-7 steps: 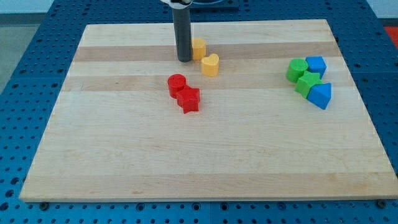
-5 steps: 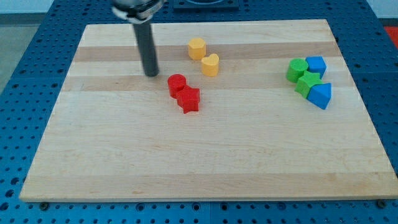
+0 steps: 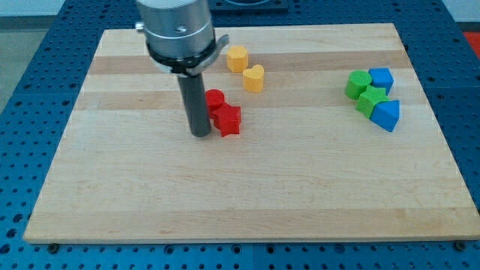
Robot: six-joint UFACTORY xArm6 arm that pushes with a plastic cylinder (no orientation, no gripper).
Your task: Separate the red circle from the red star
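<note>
now my tip [image 3: 200,133] stands on the worktop [image 3: 247,202] just beside the red star [image 3: 227,120], on the view's left of it, and the rod hides part of the red circle [image 3: 215,99], which touches the star from the view's top. to do this step well, i think i should enter the seam between the two and push only one away. there are no fingers here, only a bare rod that holds nothing.
</note>
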